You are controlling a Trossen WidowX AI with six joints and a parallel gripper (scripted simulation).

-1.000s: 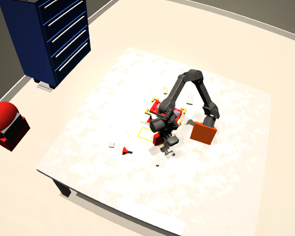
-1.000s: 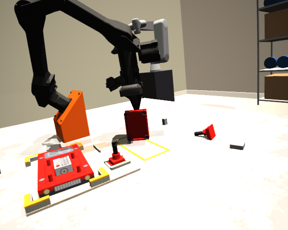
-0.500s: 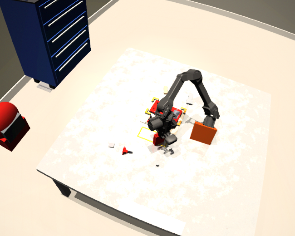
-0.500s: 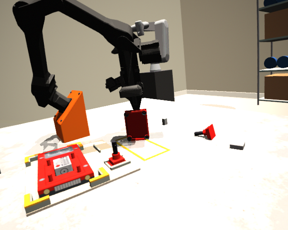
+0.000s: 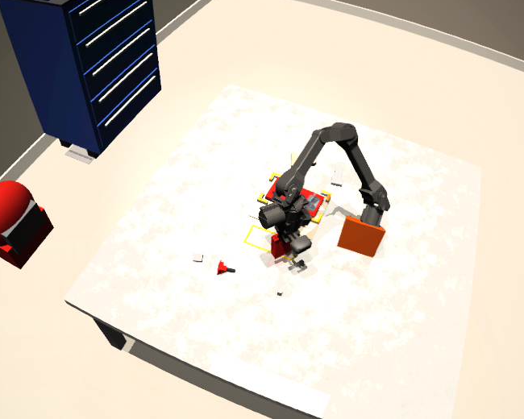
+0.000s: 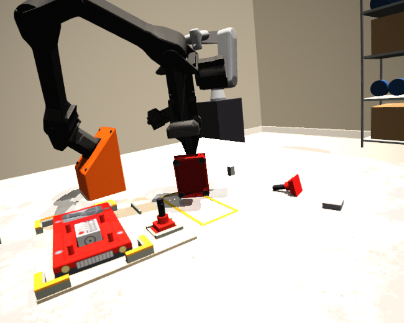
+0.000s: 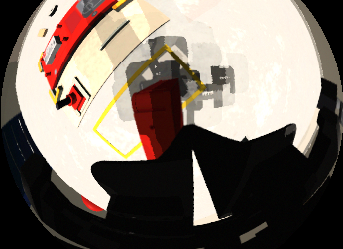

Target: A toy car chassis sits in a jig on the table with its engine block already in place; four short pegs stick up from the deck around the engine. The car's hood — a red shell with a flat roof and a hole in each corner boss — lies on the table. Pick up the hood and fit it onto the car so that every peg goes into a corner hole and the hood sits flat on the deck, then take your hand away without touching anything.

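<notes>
The red hood (image 5: 277, 246) (image 6: 191, 175) (image 7: 159, 117) stands on edge at the yellow outline, its hollow side and corner bosses facing the exterior camera. My gripper (image 6: 191, 153) (image 7: 189, 130) is shut and empty, pointing down at the hood's upper edge. Its tips are partly hidden, and I cannot tell whether they touch the hood. The red chassis (image 5: 272, 191) (image 6: 63, 240) (image 7: 74, 20) sits in the jig between yellow corner brackets (image 6: 141, 250). The grey engine block (image 6: 87, 232) is on the deck with short red pegs around it.
A red piece with a black handle (image 6: 160, 211) (image 7: 71, 99) stands on the board beside the chassis. A similar one (image 5: 222, 267) (image 6: 292, 186) lies farther off near a small pale block (image 5: 197, 258) (image 6: 332, 204). A small dark block (image 5: 280, 293) (image 6: 230, 171) is behind the hood. The orange arm base (image 5: 360, 237) (image 6: 103, 173) stands nearby.
</notes>
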